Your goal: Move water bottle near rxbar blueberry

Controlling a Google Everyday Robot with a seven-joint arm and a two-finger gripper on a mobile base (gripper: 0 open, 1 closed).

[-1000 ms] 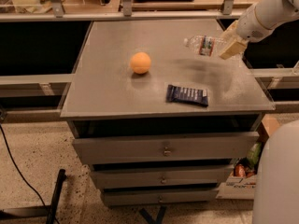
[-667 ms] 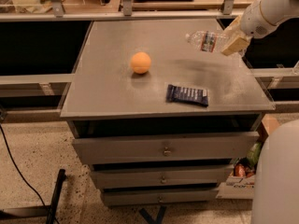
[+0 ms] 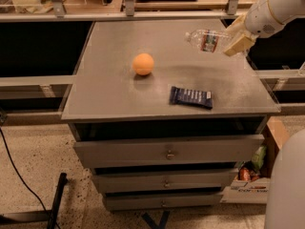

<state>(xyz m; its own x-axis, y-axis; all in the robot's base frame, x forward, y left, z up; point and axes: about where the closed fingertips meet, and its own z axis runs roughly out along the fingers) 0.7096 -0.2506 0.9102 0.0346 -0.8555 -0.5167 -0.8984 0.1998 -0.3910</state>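
Note:
The water bottle (image 3: 206, 39) is clear with a coloured label band. It hangs sideways in the air above the right rear part of the grey cabinet top (image 3: 109, 89), cap end to the left. My gripper (image 3: 232, 38) is shut on the bottle's base end, coming in from the upper right. The rxbar blueberry (image 3: 190, 97) lies flat in its dark navy wrapper near the front right of the top, well below and in front of the bottle.
An orange ball (image 3: 143, 64) sits left of the middle of the top. Drawers (image 3: 167, 151) are under the top. A railing and shelves run behind. A black cable (image 3: 19, 175) lies on the floor to the left.
My gripper has lifted the bottle higher off the top and the bottle still hangs about as tilted as before. The bar and the ball have not moved.

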